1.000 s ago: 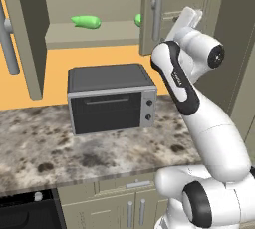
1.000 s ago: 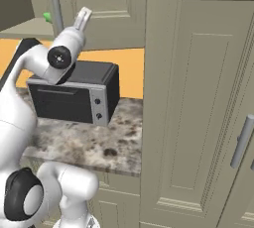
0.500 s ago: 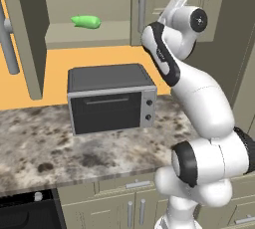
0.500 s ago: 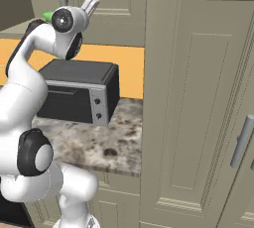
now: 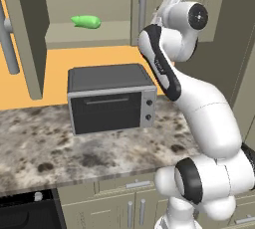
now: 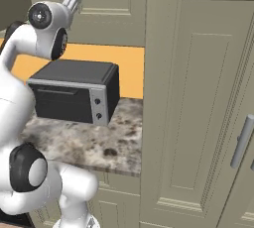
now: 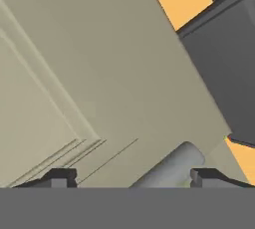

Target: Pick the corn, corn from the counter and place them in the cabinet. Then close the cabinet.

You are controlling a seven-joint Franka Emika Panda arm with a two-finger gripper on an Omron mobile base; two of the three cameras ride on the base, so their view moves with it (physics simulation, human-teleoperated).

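The end effector (image 7: 129, 177), fingers spread and empty, faces the cabinet door (image 7: 89, 73) near its handle (image 7: 169, 169), probably after pushing it shut, since a corn (image 5: 85, 21) lies inside on the shelf (image 5: 89, 30).

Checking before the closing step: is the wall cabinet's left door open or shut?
Open. The left door stands swung outward, exposing the shelf with a green corn lying on it.

Both base views look forward and down from behind the arm, one from its left, one from its right, sharing the toaster oven (image 5: 110, 97) (image 6: 74, 96) and tabletop (image 5: 60, 146) (image 6: 89, 142). The hand view sits close against the cabinet (image 7: 99, 73) door, rolled sideways.
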